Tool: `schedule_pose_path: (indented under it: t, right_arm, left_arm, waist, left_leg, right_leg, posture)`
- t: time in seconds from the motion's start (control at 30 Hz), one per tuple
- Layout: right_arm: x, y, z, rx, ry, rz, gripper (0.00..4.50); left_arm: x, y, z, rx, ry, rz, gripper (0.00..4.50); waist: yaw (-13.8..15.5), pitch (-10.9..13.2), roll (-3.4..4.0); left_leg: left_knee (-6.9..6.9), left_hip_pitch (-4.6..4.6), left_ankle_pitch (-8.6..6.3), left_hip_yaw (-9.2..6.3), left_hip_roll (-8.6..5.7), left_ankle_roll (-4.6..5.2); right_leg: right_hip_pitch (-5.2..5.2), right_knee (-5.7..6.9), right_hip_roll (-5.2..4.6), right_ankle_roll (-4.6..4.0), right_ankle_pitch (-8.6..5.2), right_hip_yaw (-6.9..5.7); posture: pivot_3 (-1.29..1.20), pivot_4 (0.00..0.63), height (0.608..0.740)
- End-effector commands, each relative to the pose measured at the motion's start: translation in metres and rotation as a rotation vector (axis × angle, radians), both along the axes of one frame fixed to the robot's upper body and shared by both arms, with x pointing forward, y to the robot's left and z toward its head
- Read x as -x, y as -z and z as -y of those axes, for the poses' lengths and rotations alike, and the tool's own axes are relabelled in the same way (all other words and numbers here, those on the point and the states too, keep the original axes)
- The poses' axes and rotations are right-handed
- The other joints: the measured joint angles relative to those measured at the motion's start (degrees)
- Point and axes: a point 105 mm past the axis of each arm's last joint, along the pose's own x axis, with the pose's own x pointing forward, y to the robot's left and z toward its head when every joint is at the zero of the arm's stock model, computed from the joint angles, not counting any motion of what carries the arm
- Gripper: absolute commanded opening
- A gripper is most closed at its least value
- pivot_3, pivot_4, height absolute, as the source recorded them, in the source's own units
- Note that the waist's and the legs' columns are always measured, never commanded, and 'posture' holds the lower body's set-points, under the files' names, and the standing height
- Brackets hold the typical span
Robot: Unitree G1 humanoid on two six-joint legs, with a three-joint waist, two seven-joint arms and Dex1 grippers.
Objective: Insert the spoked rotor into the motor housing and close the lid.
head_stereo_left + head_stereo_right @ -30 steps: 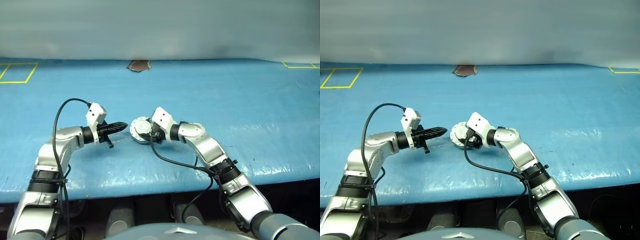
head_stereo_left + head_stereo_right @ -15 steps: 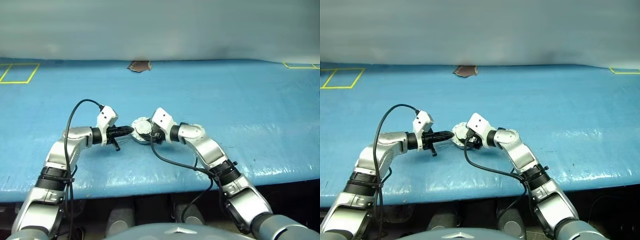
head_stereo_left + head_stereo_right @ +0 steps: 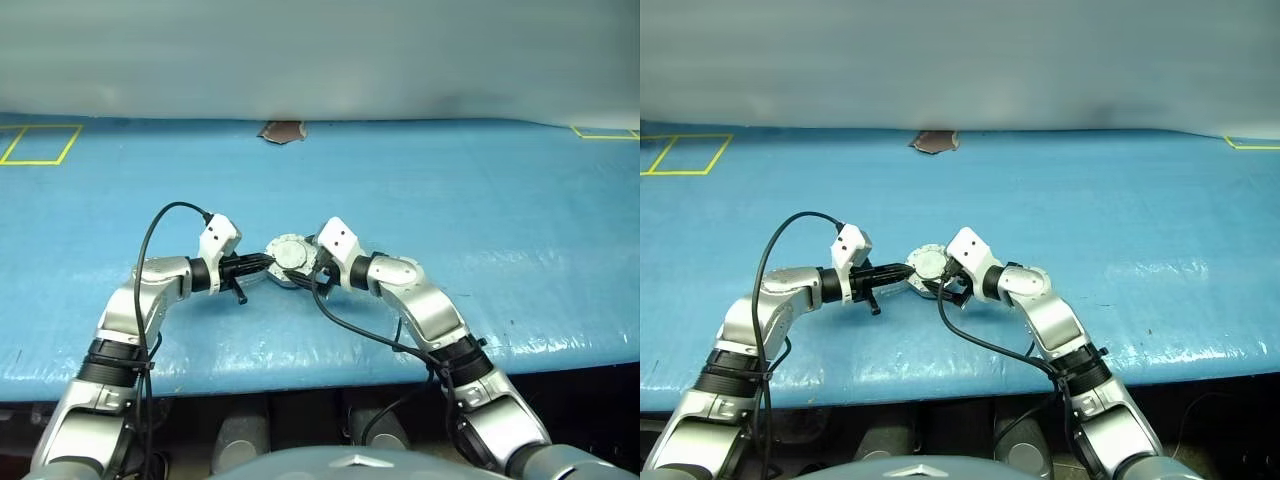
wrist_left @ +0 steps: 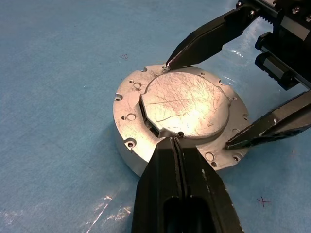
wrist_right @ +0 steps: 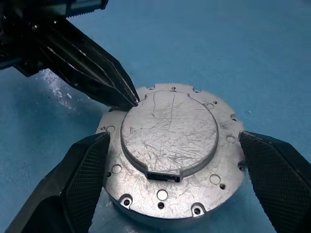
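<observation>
The left tool [image 4: 176,145] is fully closed on nothing, its pinched tips pressing like a single point on the lid [image 4: 187,104], at the rim of the raised round plate. The right tool [image 5: 177,160] stands wide open, its two fingers [image 5: 80,182] straddling the silver disc on either side; whether the pads touch the rim I cannot tell, but it grips nothing.

In the head views the two tools meet at the centre of the blue tabletop [image 3: 450,190], the left reaching in from about 9 o'clock of the disc and the right from about 4 o'clock.

The pale scratched outer face is up and appears to lie flat and flush on the body beneath, with no copper windings or spoked wheel to be seen. I judge the rotor is already inside the housing and the lid is on. What may be left is a last press to seat it, then drawing both tools away.
</observation>
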Motion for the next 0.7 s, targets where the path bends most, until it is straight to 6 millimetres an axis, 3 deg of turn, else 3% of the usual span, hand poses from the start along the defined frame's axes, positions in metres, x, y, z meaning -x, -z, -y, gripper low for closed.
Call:
schedule_pose_path:
  t: [0.03,0.17,0.3,0.43,0.7]
  right_arm:
    - [0.002,-0.045,0.010,-0.195,0.089,0.062,4.47]
    - [-0.003,-0.050,0.036,-0.412,0.283,-0.094,4.47]
    - [-0.005,-0.025,0.056,-0.522,0.449,-0.298,4.47]
    - [0.002,0.006,0.052,-0.557,0.527,-0.502,4.47]
    - [0.013,0.019,0.026,-0.654,0.455,-0.712,4.47]
  left_arm:
    - [0.005,0.010,0.005,-0.008,0.015,-0.027,0.00]
    - [0.006,0.011,0.004,-0.014,0.017,-0.020,0.00]
    - [0.006,0.010,0.004,-0.016,0.016,-0.013,0.00]
    - [0.005,0.010,0.005,-0.015,0.018,-0.006,0.00]
    - [0.004,0.010,0.004,-0.014,0.007,0.004,0.00]
  waist:
    - [0.2,0.0,0.00]
    - [0.5,0.0,0.00]
    - [0.7,0.0,0.01]
    - [0.6,0.0,0.06]
    - [0.6,0.1,0.16]
  left_leg:
    - [0.00,-0.02,0.00,-0.02,0.00,0.00]
    - [-0.03,-0.03,0.00,-0.05,0.01,0.00]
    - [-0.03,-0.03,0.00,-0.04,0.00,0.00]
    - [-0.07,-0.02,0.00,0.01,0.01,0.00]
    - [-0.08,-0.07,-0.01,0.01,0.01,0.00]
  right_leg:
    - [-0.01,0.00,0.00,0.00,0.00,0.00]
    - [-0.02,-0.01,0.01,-0.01,-0.01,-0.02]
    - [0.00,-0.05,-0.04,-0.01,-0.01,-0.02]
    - [-0.05,-0.04,-0.06,-0.03,-0.02,-0.02]
    - [-0.06,-0.11,-0.07,-0.04,-0.03,-0.02]
  posture:
    - [0.00,0.150,0.740]
    - [0.00,0.150,0.740]
    - [0.00,0.150,0.740]
    - [0.00,0.150,0.740]
    - [0.00,0.150,0.740]
